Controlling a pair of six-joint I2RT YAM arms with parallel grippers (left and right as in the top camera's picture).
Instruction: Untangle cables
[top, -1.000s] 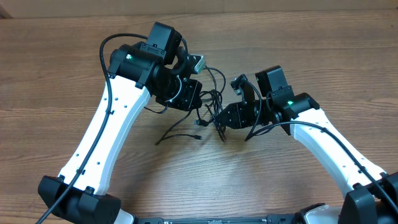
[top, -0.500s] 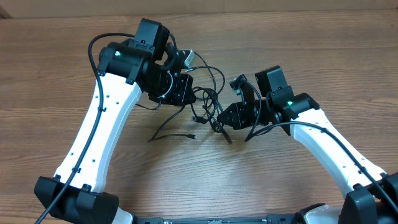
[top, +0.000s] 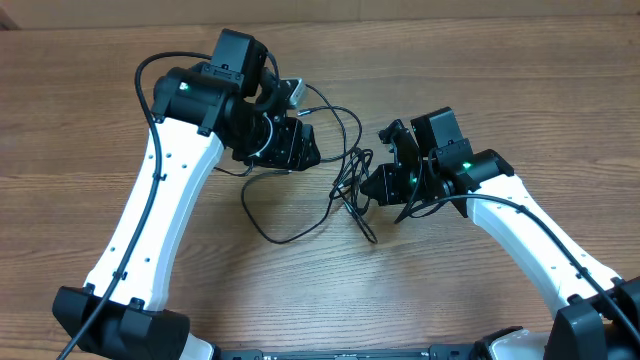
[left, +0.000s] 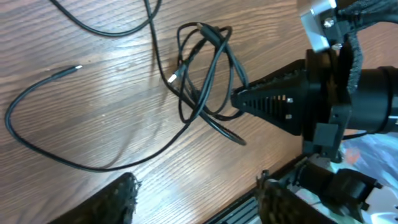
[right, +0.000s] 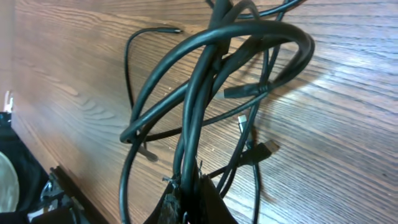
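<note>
Right wrist view: your right gripper (right: 189, 186) is clamped tight on the cables (right: 208, 93). Several thin black strands pass up out of its closed jaws and fan into overlapping loops above the wooden table (right: 74, 68).

In the left wrist view, that same gripper shows as a dark wedge whose tip bites the edge of the tangle. A silvery plug tip (left: 173, 78) sits inside the loops. One long strand (left: 93, 167) trails away from the knot in a wide curve lying flat on the wood.

Your left gripper (left: 196, 199) has its fingers (left: 118, 199) spread wide at the bottom of the picture. It holds nothing and sits above the long strand.

From overhead, the tangle lies near the table's middle, between the two grippers. The right arm (top: 540, 250) reaches in from the lower right corner, its wrist turned left and angled down. The left arm (top: 160, 220) rises from the lower left, its wrist folded toward the right, just beside the tangle.
</note>
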